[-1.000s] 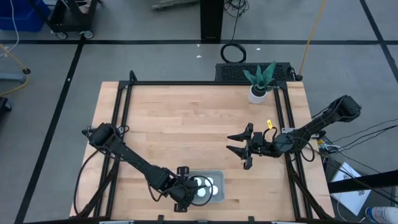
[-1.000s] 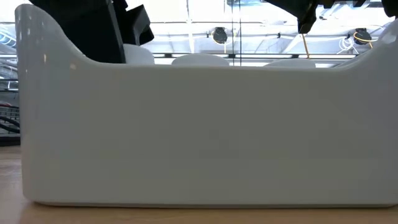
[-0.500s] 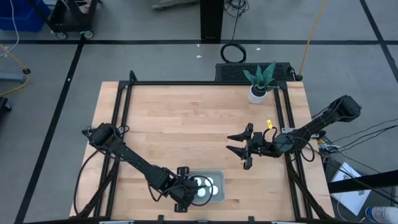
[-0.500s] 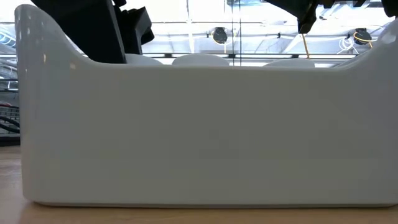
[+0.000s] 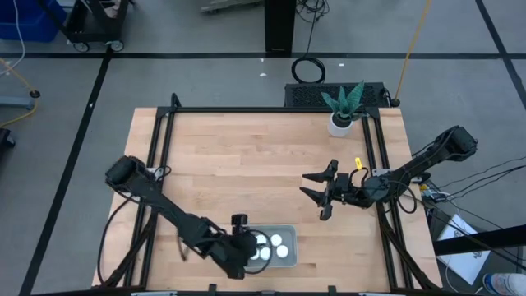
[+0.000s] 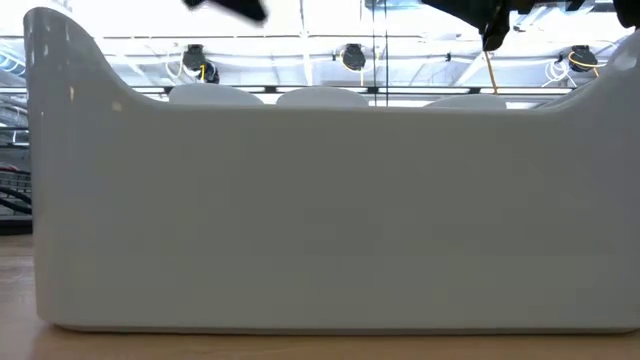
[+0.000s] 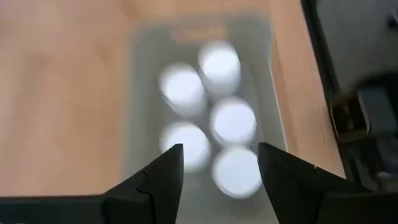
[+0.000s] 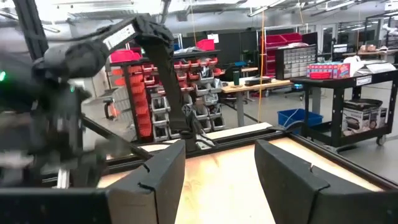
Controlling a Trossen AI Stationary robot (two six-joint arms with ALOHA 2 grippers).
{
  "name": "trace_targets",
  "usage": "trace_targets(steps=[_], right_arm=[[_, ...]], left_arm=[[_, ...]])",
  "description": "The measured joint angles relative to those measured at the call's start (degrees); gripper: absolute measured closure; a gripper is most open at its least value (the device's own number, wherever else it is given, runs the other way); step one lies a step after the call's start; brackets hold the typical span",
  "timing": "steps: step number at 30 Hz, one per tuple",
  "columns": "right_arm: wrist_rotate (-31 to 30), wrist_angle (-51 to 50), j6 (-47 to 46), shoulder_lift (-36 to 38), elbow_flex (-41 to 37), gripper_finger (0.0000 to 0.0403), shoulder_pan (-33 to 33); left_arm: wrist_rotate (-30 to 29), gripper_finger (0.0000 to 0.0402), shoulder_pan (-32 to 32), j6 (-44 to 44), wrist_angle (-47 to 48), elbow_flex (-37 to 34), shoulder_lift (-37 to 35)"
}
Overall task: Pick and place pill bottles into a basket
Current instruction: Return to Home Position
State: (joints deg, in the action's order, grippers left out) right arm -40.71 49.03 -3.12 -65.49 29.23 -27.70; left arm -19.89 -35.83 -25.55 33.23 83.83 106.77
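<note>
Several white-capped pill bottles (image 7: 217, 115) stand upright in the pale grey-blue basket (image 5: 289, 233) near the table's front edge. Three of their caps (image 6: 322, 95) show just above its wall (image 6: 320, 220) in the low view. My left gripper (image 7: 217, 165) is open and empty above the basket's left part, and it also shows in the high view (image 5: 243, 253). My right gripper (image 5: 311, 186) is open and empty over the table's right middle, clear of the wood; its fingers point toward the table's left (image 8: 219, 155).
A white pot with a green plant (image 5: 339, 123) stands at the far right corner. A small yellow tag is fixed on my right gripper's wrist cable. Bare wood (image 5: 238, 164) fills the table's middle and left.
In the low view a bottle at the basket's left end has sunk level with the others. My left gripper has let it go, risen out of the basket and drawn slightly toward the table's left. My right arm has kept still.
</note>
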Motion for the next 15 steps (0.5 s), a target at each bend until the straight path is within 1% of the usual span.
trace_targets(steps=[2, 4, 6, 7, 8, 10, 11, 13, 15], right_arm=[[0.1, -0.1, 0.0, 0.0, 0.0, 0.0216, 0.0], [0.2, -0.6, -0.5, 0.0, 0.0, 0.0216, -0.2], [0.2, -1.2, -0.4, 0.0, 0.0, 0.0216, -0.2], [0.2, -1.3, 0.3, 0.0, 0.0, 0.0216, -0.2], [0.1, -1.3, 1.5, 0.0, 0.0, 0.0216, -0.2], [0.1, -2.0, 3.2, 0.0, 0.0, 0.0216, -0.2], [0.1, -2.4, 2.9, 0.0, 0.0, 0.0216, -0.2], [0.4, -3.5, -0.9, 0.0, 0.0, 0.0216, -0.2], [2.9, -5.9, -2.1, 0.0, 0.0, 0.0216, -0.1]], left_arm=[[-4.1, 0.019, -0.8, 1.0, 0.1, 0.0, -2.8], [-6.4, 0.019, -1.9, 2.6, 0.6, 0.0, -5.9], [-7.5, 0.019, -2.6, 5.1, 2.4, 0.0, -9.4], [-7.4, 0.019, -2.8, 7.0, 4.6, 0.0, -11.4], [-7.1, 0.019, -2.9, 7.1, 6.8, 0.0, -13.3], [-7.6, 0.019, -3.5, 3.2, 9.3, -0.1, -16.3], [-9.3, 0.019, -4.3, 2.5, 8.9, -0.8, -17.6], [-13.6, 0.019, -6.4, 3.1, 8.1, -2.7, -19.8], [-17.0, 0.019, -8.4, 4.0, 5.5, -5.7, -22.2]])
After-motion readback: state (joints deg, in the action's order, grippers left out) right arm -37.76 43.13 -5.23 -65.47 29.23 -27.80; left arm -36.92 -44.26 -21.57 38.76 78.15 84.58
